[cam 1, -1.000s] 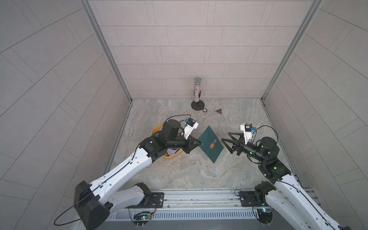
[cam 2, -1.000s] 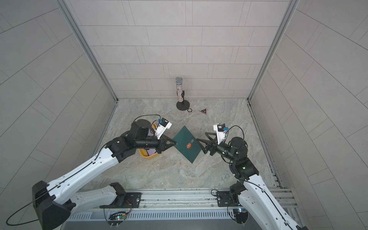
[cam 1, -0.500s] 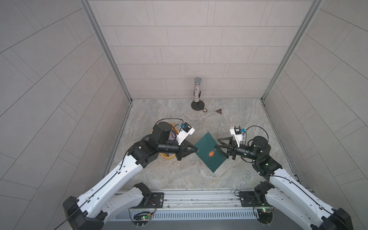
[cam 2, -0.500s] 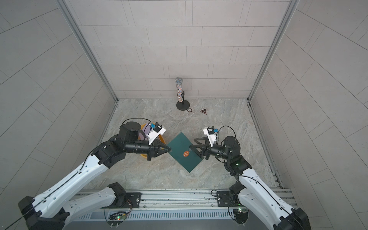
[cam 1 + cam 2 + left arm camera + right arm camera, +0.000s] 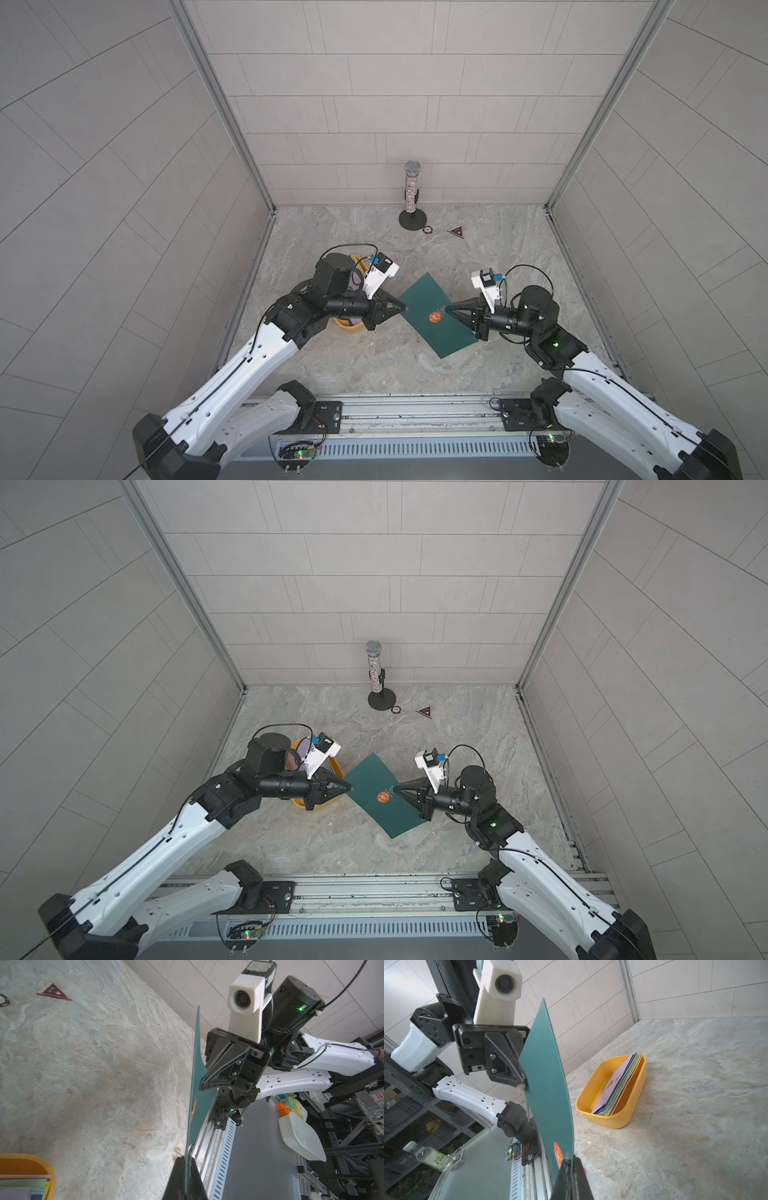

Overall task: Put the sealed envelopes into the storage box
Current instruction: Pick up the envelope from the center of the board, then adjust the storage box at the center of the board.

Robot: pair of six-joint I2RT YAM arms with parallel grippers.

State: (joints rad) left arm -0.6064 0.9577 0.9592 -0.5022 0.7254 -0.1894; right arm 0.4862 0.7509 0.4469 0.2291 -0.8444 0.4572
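Top views: we see both arms meeting above the counter [image 5: 374, 365], with one envelope lifted between them, clear of the surface.
Counter: it lies bare beneath the envelope; paper dropped here would land flat, and we judge it hard to pinch up again.
Storage box [image 5: 610, 1121]: it sits on the counter beneath the left arm and holds a leaning stack of envelopes [image 5: 618, 1088]. We think a reach toward it could bump that arm or shove the box aside.
Dark green envelope [image 5: 419, 299]: it hangs in the air at a slant, slightly bowed, just beside the box. Opposing pulls from the two sides could crease or tear it.
Left tool [image 5: 402, 308]: its fingers are together on one long edge; we cannot tell how firmly. A weak hold would let the paper pivot.
Right tool [image 5: 445, 309]: it is clamped on the opposite edge. If this grip is shallow, the envelope may slip out once it hangs from this side alone.
Orange seal [image 5: 434, 318]: it sits just beside the right tool's tips; sliding fingers could scuff it.
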